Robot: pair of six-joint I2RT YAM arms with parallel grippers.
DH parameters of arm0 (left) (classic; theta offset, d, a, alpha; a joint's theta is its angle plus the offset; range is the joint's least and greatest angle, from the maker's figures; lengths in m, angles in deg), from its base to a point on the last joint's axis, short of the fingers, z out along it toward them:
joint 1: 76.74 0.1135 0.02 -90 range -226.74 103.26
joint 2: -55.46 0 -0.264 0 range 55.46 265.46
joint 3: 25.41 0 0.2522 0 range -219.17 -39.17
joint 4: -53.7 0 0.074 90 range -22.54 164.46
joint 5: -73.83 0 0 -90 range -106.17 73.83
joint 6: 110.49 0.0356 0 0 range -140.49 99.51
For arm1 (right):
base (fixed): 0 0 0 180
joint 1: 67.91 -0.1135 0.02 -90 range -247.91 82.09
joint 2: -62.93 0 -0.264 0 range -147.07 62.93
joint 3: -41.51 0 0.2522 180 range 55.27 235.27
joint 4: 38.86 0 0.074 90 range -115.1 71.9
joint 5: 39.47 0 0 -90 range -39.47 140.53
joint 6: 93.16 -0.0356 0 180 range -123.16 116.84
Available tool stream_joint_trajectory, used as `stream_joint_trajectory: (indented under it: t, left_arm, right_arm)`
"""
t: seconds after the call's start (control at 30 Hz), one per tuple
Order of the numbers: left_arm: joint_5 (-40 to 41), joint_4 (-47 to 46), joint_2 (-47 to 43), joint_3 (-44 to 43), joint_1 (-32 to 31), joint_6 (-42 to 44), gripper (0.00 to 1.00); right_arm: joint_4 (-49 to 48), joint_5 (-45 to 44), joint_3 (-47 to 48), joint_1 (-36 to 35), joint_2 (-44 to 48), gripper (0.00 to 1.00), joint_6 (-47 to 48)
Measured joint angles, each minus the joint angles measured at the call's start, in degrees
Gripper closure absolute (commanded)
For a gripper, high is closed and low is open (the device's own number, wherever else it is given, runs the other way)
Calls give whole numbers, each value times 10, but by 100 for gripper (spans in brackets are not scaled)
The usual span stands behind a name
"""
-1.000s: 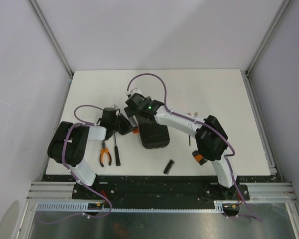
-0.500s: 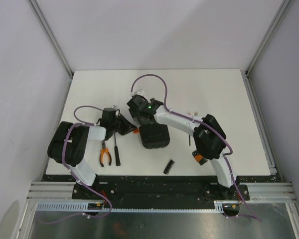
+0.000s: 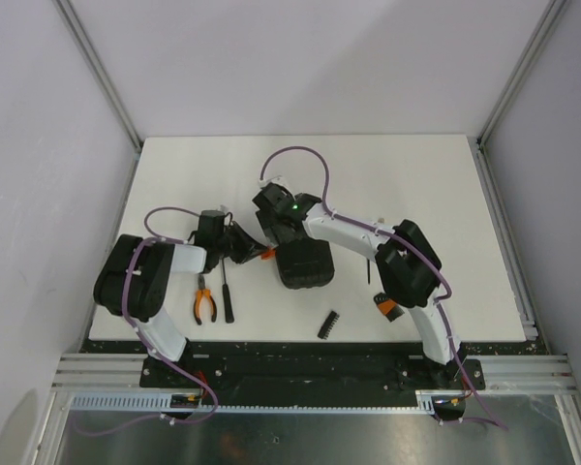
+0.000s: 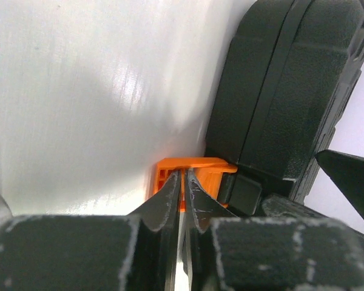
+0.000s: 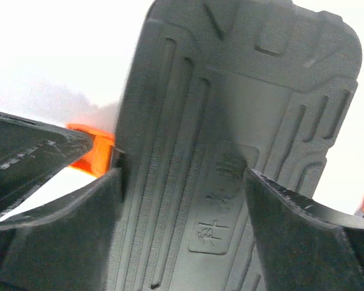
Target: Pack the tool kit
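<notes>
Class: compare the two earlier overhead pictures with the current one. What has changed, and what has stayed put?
The right tool, jaws wide over the black case, has drifted slightly rightward with its wrist in the overhead view. Nothing was grasped or released. The left tool stays pinched on the orange latch; pliers and screwdriver lie unmoved.

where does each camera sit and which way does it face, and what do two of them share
top external: fixed above and behind the arms, facing down on the table; both arms and their bases show.
left wrist: on the left arm, facing along the left gripper, whose fingers pinch the orange latch of the case.
right wrist: on the right arm, facing the case between the open fingers of the right gripper.
shared: both wrist views show the case and orange latch.
</notes>
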Motion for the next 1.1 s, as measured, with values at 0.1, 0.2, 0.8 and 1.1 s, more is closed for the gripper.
stream_joint_trajectory:
  t: [0.1, 0.2, 0.8, 1.1]
  left_arm:
    - [-5, -6, 5, 0, 0, -1, 91]
    - [-12, -13, 9, 0, 0, -3, 91]
    - [-32, -25, 17, 0, 0, -10, 90]
    - [-32, -28, 17, -1, 0, -11, 90]
  right_arm:
    - [-7, 17, -2, 3, 2, 52, 2]
    - [-10, 25, -2, 5, 5, 54, 0]
    - [19, 26, 16, 7, 10, 55, 12]
    - [36, 13, 30, 7, 11, 55, 24]
